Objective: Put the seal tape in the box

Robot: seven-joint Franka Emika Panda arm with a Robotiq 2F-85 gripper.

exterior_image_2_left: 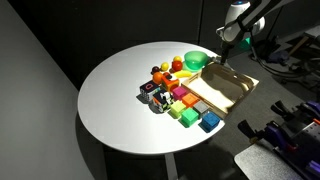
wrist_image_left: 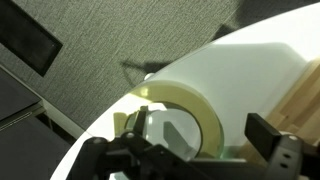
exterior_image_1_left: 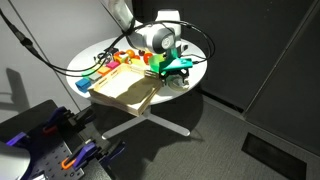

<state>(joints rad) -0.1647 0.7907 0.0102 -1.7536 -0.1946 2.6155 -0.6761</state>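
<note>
The seal tape (wrist_image_left: 200, 110) is a pale yellow-green roll lying flat on the white table near its edge, seen from close in the wrist view. My gripper (wrist_image_left: 195, 135) is open and straddles it: the left finger is at the roll's left rim, and the right finger stands clear of its outer wall. In an exterior view the gripper (exterior_image_1_left: 178, 68) hangs low over the roll (exterior_image_1_left: 181, 81) at the table's edge. The light-brown wooden box shows in both exterior views (exterior_image_1_left: 125, 92) (exterior_image_2_left: 228, 88), and its wall shows at the right of the wrist view (wrist_image_left: 306, 100). The gripper (exterior_image_2_left: 229, 35) is just beyond the box.
Several small coloured blocks and toys (exterior_image_2_left: 178, 100) lie beside the box on the round white table (exterior_image_2_left: 115, 100). A green bowl-like item (exterior_image_2_left: 194, 60) is near the box. Black cables (exterior_image_1_left: 70, 65) hang from the robot arm above the table. The table edge and grey carpet (wrist_image_left: 110, 50) are right by the tape.
</note>
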